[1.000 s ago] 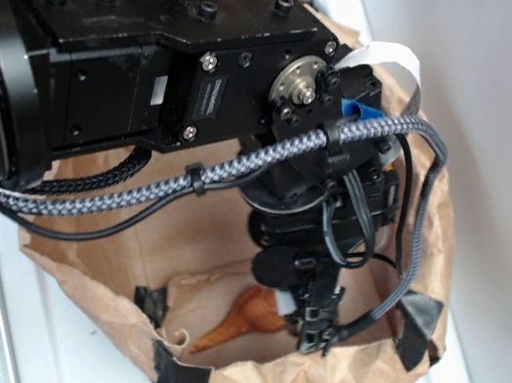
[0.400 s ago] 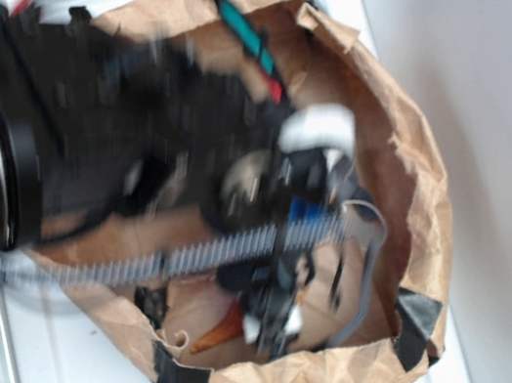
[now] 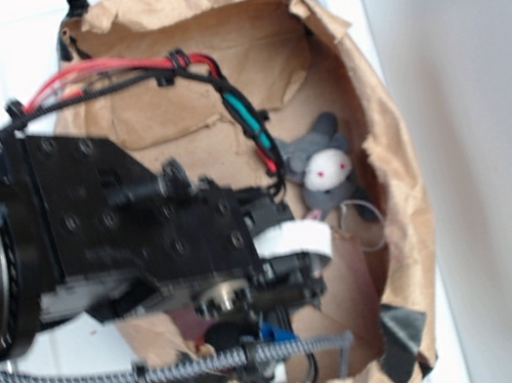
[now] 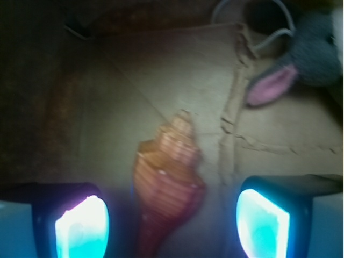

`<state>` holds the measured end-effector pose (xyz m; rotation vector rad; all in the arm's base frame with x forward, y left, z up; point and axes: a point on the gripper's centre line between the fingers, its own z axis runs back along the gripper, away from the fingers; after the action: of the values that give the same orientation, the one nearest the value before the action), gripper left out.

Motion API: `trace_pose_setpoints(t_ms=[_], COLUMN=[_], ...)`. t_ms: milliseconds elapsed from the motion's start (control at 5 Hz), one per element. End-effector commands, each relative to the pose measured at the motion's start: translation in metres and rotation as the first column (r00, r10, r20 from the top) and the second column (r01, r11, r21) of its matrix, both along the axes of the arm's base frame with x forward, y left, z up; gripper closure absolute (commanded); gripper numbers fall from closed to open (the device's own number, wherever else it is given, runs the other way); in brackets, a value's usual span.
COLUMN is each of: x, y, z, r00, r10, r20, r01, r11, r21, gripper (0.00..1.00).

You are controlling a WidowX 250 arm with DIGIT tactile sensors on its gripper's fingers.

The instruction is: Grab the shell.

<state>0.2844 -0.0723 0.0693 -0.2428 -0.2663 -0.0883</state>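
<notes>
Lying on the brown paper floor between the spread-apart pads of the end effector [image 4: 172, 220], empty: the shell [image 4: 167, 183], point toward 6 o'clock. Probably light, stiff, glossy, slippery; best pinched across the ribbed wide body. Plush bunny [image 4: 314, 51] at 2 o'clock.

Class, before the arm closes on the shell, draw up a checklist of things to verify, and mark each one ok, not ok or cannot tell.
1. End effector open: ok.
2. Shell lies between the fingers: ok.
3. Plush bunny clear of the gap: ok, it sits off to the upper right.
4. Paper bag floor around the shell free of clutter: ok.
5. Fingers low enough to grip: cannot tell.
6. Shell visible in exterior view: not ok, arm hides it.
</notes>
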Motion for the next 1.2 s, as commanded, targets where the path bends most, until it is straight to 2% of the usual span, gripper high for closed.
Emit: trace_pose_setpoints(t_ms=[0, 200, 400, 600, 800, 1000], x=[0.036, 0.044, 0.052, 0.040, 0.041, 0.018], y=[-0.020, -0.015, -0.011, 0.002, 0.028, 0.048], z=[-0.011, -0.012, -0.002, 0.031, 0.064, 0.091], r00=[0.999, 0.999, 0.998, 0.995, 0.980, 0.961], r10=[0.030, 0.026, 0.039, 0.088, 0.199, 0.275], r20=[0.042, 0.044, 0.046, 0.044, 0.021, 0.034], r01=[-0.032, -0.029, -0.040, -0.086, -0.196, -0.275], r11=[0.998, 0.998, 0.999, 0.996, 0.975, 0.962], r21=[0.049, 0.052, 0.029, -0.030, -0.104, -0.001], gripper=[1.00, 1.00, 1.00, 1.00, 1.00, 1.00])
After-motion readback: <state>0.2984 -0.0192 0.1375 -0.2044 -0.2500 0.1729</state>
